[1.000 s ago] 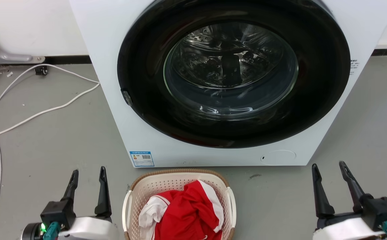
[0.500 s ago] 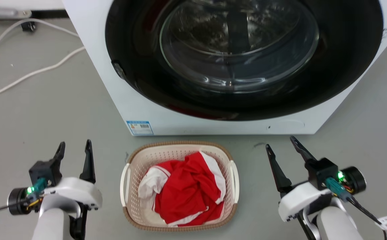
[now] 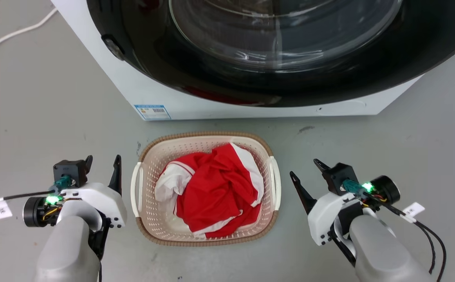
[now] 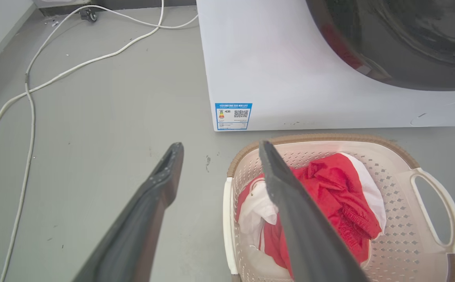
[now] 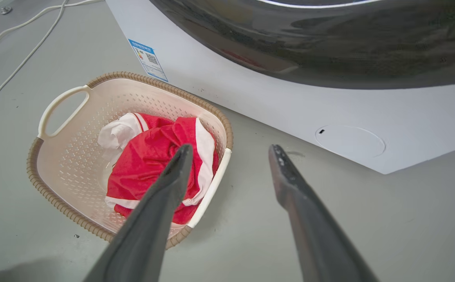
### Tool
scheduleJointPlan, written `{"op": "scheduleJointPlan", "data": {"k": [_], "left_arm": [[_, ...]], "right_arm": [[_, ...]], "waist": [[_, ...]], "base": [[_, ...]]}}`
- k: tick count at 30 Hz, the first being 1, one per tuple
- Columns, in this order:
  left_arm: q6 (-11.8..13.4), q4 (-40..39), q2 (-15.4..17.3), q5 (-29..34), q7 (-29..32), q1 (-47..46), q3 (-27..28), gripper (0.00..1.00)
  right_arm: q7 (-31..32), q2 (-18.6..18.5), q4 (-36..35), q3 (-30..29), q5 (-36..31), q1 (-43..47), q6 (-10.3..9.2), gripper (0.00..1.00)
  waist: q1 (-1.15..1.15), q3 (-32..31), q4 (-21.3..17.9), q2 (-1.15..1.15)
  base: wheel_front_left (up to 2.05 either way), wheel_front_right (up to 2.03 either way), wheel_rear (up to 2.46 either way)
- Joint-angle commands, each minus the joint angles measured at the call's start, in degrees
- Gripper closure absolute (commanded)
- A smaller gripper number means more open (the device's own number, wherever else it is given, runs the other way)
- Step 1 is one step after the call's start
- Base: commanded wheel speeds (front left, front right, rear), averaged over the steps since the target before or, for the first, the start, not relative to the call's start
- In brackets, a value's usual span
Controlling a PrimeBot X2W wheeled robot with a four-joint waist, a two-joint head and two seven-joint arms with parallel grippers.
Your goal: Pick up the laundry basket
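The laundry basket (image 3: 149, 219), cream perforated plastic with a brown woven rim and white side handles, sits on the grey floor before the washing machine, with red and white clothing (image 3: 212, 192) inside. In the left wrist view the laundry basket (image 4: 407, 235) lies lower right; in the right wrist view the laundry basket (image 5: 67, 156) lies left. My left gripper (image 3: 103, 159) stands open just left of the basket's left handle (image 3: 134, 190), apart from it. My right gripper (image 3: 305, 167) stands open a little right of the right handle (image 3: 277, 184). Nothing is between either pair of fingers.
The white washing machine (image 3: 161, 90) with its dark round door (image 3: 274, 47) stands close behind the basket. White cables (image 4: 55, 74) trail over the floor at the far left. Open grey floor lies left and right of the basket.
The head camera has tilted down, so the basket now sits mid-picture. Both grippers have come in closer to the basket's sides, still open.
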Motion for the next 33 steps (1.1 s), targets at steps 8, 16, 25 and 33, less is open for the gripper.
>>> {"op": "scheduleJointPlan", "data": {"k": [8, 16, 25, 33], "left_arm": [[0.02, 12.22, 1.09, -2.75, -0.04, -8.17, -6.03, 0.0], [0.02, 18.69, 1.06, -5.87, 0.69, -12.9, -9.37, 0.0], [0.02, 21.11, 1.06, -9.05, 1.51, -17.06, -13.29, 0.0], [0.01, 21.88, 0.85, -10.99, 2.18, -19.63, -16.49, 0.0]], "right_arm": [[-0.11, -0.05, 8.67, 7.73, 6.72, -8.55, -0.06, 0.0], [0.0, -0.05, 13.82, 13.0, 12.02, -12.92, -0.06, 0.0], [1.27, -0.06, 17.95, 16.91, 15.58, -17.06, -0.06, 0.0], [1.6, -0.06, 20.19, 18.09, 16.22, -20.13, -0.06, 0.0]], "waist": [[-0.01, 6.4, -0.31, 0.0], [-0.01, 11.56, -0.38, 0.0], [-0.01, 18.16, 0.89, 0.0], [-0.01, 22.25, 1.91, 0.0]], "base": [[0.0, 0.0, 0.0], [0.0, 0.0, 0.0], [0.0, 0.0, 0.0], [0.0, 0.0, 0.0]]}}
